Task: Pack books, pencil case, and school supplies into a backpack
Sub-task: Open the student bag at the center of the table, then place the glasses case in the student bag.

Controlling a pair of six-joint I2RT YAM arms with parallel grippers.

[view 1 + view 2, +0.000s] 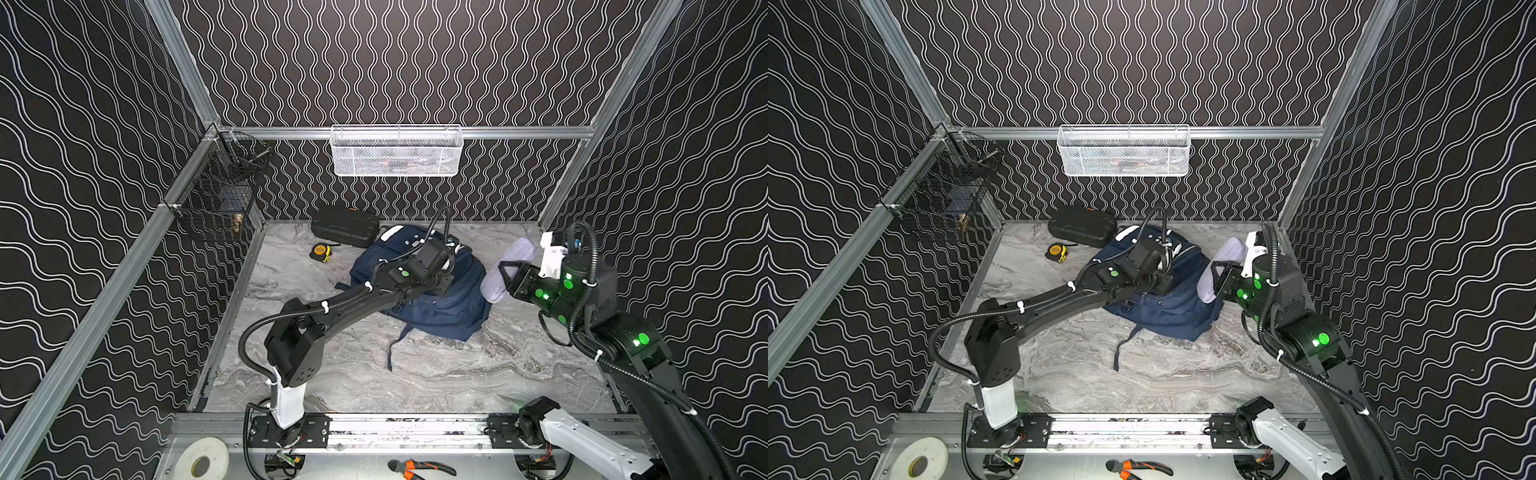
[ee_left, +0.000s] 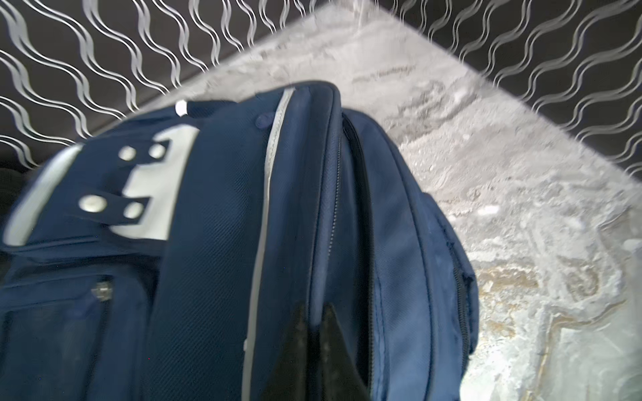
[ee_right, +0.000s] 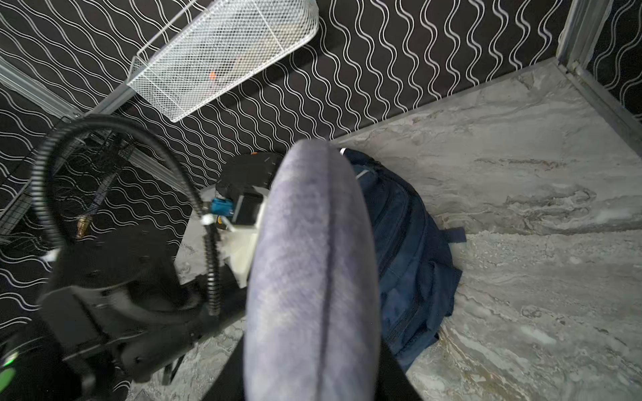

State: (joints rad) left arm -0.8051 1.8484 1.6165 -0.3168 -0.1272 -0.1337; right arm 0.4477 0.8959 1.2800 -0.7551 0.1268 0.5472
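Pinching the pencil case [image 3: 312, 260] across its sides, right gripper [image 1: 502, 276] jaws hold it aloft, right of centre; it looks soft, light and squashy. Left gripper [image 2: 314, 333] jaws, pressed together, nip limp zip-edge fabric of the backpack [image 1: 449, 311] mid-frame on the desk [image 1: 457, 374].

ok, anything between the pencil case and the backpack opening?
No loose object. The left end effector pinches the backpack flap at the zip, its wrist above it; the opening is just a slit. The pencil case hangs beside it.
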